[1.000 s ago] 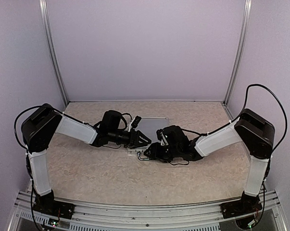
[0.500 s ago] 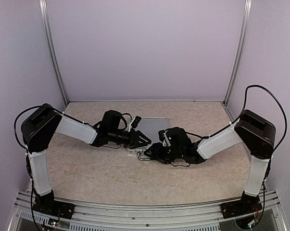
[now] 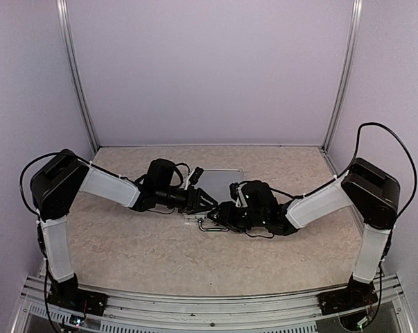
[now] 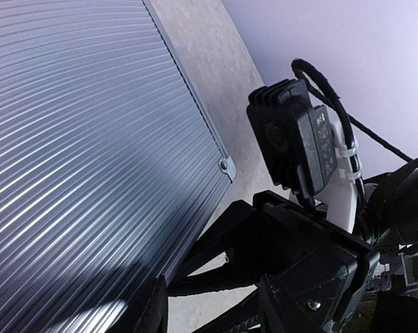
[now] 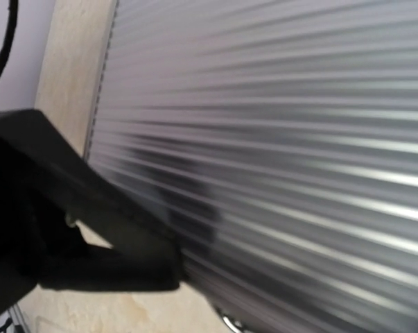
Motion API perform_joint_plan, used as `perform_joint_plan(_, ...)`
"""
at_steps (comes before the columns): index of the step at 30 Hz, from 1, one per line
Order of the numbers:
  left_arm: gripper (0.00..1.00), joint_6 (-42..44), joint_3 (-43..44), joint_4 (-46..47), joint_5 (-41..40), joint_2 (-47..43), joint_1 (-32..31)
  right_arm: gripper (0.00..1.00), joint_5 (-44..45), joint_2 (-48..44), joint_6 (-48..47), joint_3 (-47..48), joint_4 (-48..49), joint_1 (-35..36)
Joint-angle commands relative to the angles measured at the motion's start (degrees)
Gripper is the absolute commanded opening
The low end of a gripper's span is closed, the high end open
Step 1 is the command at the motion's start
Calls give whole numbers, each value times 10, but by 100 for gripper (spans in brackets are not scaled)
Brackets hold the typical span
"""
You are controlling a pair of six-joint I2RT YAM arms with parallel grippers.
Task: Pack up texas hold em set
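The closed, ribbed silver case (image 3: 222, 176) of the texas hold em set lies flat on the table's middle, partly covered by both wrists. My left gripper (image 3: 207, 202) is at its near left edge. In the left wrist view the lid (image 4: 77, 139) fills the left side, and my left gripper (image 4: 215, 316) is open with parts of my right gripper between its fingers (image 4: 153, 309). My right gripper (image 3: 222, 214) faces it at the near edge. The right wrist view is blurred: one dark finger (image 5: 91, 229) rests against the case (image 5: 278, 139) and the other is hidden. No cards, chips or dice are in view.
The right arm's wrist camera (image 4: 295, 142) and cable sit close in front of my left gripper. Loose black cables (image 3: 260, 234) hang by the right wrist. Pale walls with metal corner posts (image 3: 77, 76) enclose the marbled table (image 3: 139, 250).
The right wrist has shifted slightly to the right and swung its gripper along the case's near edge. The left arm and the case have stayed still.
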Motion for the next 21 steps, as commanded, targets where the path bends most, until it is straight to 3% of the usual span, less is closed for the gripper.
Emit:
perform_joint_plan(1, 45, 11, -16, -51, -16, -2, 1, 46, 34, -25, -31, 15, -30, -3)
perform_joint_plan(12, 45, 12, -14, -53, -17, -5, 1, 45, 28, 19, -146, 82, -148, 26)
perform_joint_plan(21, 45, 12, -14, -54, -17, -4, 1, 29, 48, 47, -176, 111, -219, 30)
